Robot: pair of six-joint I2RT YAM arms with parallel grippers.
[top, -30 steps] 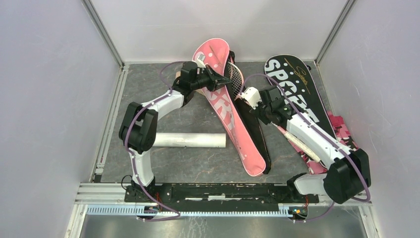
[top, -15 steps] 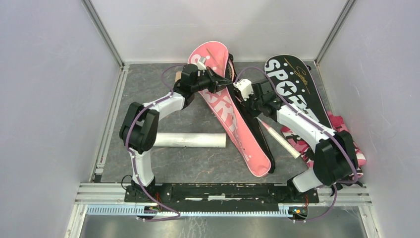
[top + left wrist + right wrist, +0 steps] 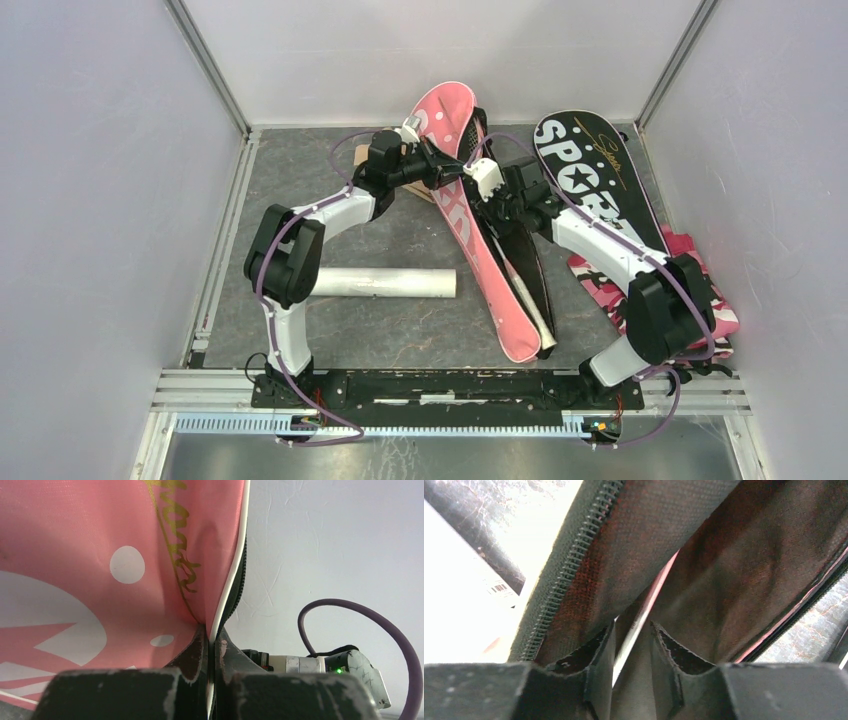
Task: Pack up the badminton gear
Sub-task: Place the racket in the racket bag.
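Note:
The pink "SPORT" cover lies lengthwise mid-table with its black inner side opened to the right. My left gripper is shut on the cover's white-piped edge, its fingertips pinching it and holding it up. My right gripper reaches into the opening, slightly open around a thin racket shaft. The racket's white handle sticks out near the cover's lower end; its head is hidden inside. The black "SPORT" cover lies at the right. The long white tube lies at the left. No shuttlecocks show.
Pink camouflage cloth lies under the right arm at the right wall. A bit of tan cloth shows under the left gripper. Walls enclose the grey table on three sides; a metal rail runs along the left.
My right gripper moved left with the racket, swinging its handle in beside the pink cover. My left gripper barely moved, but the cover's top end swung right.

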